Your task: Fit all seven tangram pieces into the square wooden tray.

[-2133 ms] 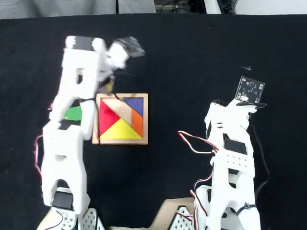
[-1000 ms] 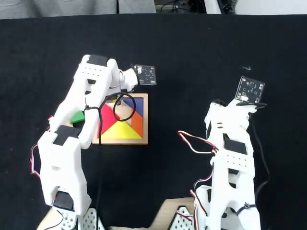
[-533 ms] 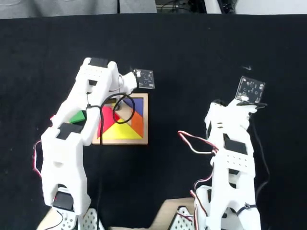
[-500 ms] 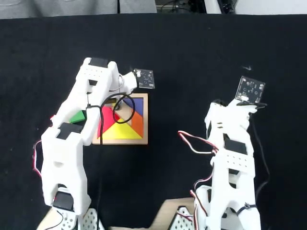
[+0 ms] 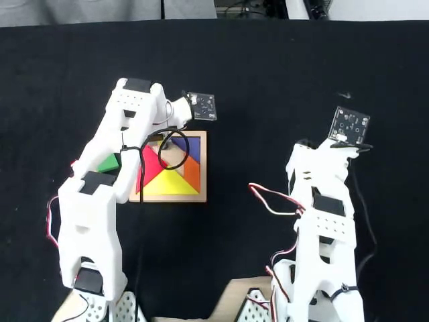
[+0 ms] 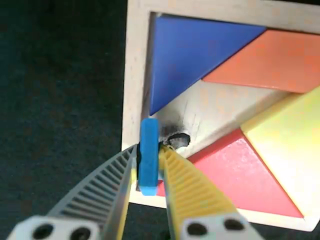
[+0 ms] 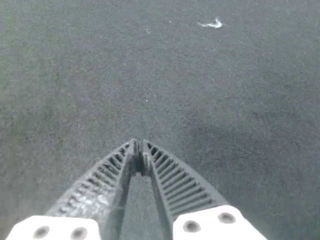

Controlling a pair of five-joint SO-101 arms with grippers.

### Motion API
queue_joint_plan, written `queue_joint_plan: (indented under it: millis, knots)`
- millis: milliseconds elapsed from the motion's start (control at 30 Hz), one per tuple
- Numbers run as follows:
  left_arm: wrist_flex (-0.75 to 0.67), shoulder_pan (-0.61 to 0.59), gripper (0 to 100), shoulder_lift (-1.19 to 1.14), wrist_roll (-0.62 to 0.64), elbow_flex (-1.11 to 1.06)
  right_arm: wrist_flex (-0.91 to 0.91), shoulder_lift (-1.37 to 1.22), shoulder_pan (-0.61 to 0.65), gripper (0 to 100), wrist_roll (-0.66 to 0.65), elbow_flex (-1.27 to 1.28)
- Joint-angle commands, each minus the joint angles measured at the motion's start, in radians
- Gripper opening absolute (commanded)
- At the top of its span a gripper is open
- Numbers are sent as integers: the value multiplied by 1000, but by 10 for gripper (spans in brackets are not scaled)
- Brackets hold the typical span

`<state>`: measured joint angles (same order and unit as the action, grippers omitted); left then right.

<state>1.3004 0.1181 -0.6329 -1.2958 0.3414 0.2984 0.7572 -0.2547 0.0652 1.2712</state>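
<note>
Pinching the light-blue piece [image 6: 148, 157] on edge in the left gripper [image 6: 149, 148], right over the wooden tray [image 6: 134, 75] rim. Aiming for the bare slot [image 6: 220, 107] — just past the fingertips, inward from that rim, between the dark-blue triangle [image 6: 190, 50] and the red triangle [image 6: 225, 170]. Probably needs tipping flat before dropping in. Parked with the right gripper [image 7: 138, 152] pressed together on nothing, well apart from the tray. Also spotting a green piece [image 5: 107, 163] outside — beside the tray's left edge.
</note>
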Motion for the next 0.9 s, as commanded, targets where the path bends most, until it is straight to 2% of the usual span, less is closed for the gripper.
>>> queue_joint_plan:
  millis: [0,533,867]
  knots:
    - [-5,1,33,8,-12,58,-20,25,14,15,-2,-8]
    - [-6,1,33,5,-12,50,-20,25,14,15,-2,-8]
    - [-63,2,31,5,-12,4,-20,25,14,15,-2,-8]
